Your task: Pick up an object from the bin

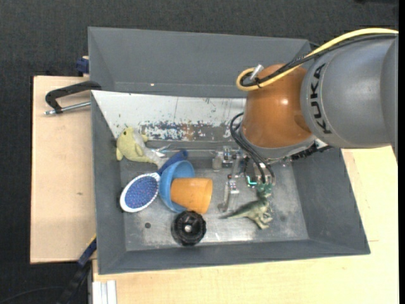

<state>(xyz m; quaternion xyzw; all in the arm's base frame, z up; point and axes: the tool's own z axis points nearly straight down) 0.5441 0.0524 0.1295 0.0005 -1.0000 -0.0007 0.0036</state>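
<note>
The arm's orange-covered wrist hangs low over the right half of the grey metal bin (329, 198), and the two-finger gripper (244, 200) sits down near the floor with its jaws looking spread and only bare floor showing between them. Just under and in front of its tips lies a small green plastic toy lizard or dinosaur (254, 212), stretched out flat on the floor at the near-right of the bin. From where I stand that is the thing it is over, though nothing is pinched yet. To the left, well clear of the claw, there is an orange plastic cup (193, 194) on its side against a blue plastic bowl (172, 177), a blue oval brush with a white rim (140, 192), a black round knob-like piece (188, 227) and a yellow soft toy (130, 145) up by the far-left corner. I would call this the reaching stage, with the grasp not made. The next move seems to want the claw brought squarely astride the thin green body, lowered to the floor and closed, and the toy is flat and slim enough that it could slip out sideways
</note>
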